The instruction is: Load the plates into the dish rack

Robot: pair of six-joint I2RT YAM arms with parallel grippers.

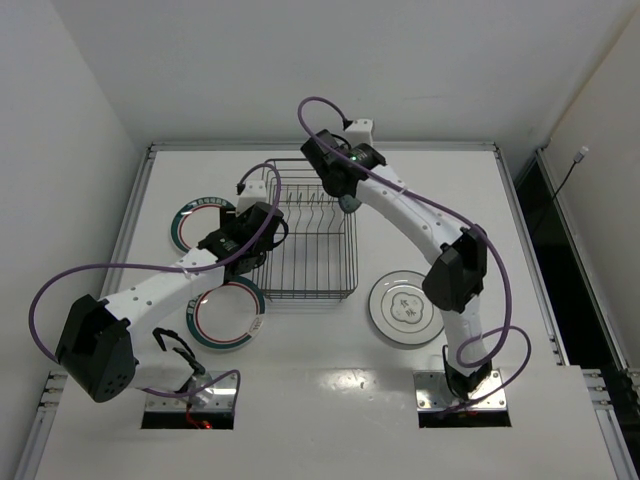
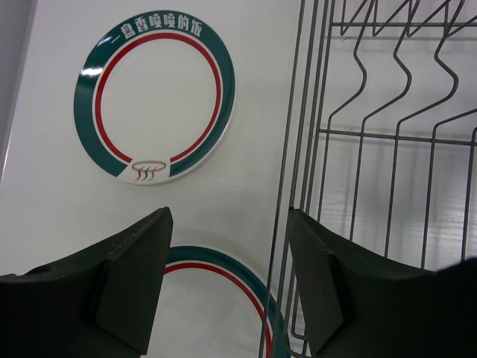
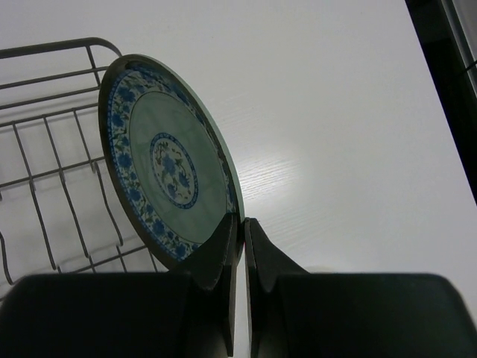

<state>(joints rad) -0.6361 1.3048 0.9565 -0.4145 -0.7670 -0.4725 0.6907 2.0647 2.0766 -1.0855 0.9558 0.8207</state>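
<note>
Left gripper (image 2: 229,215) jaws part open, empty, just beside dish rack (image 2: 373,135) left wall, above near green-rimmed plate (image 2: 209,298). Right gripper (image 3: 240,221) clamped on blue-patterned plate (image 3: 168,160) rim, upright at rack's edge. Far green-rimmed plate (image 2: 153,97) at 11 o'clock: Chinese rim lettering, 一盘香喷喷的饭.

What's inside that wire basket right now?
The dish rack shows only bare prongs. Its far right corner is covered by the right hand, which pinches a blue-patterned plate upright there.
</note>
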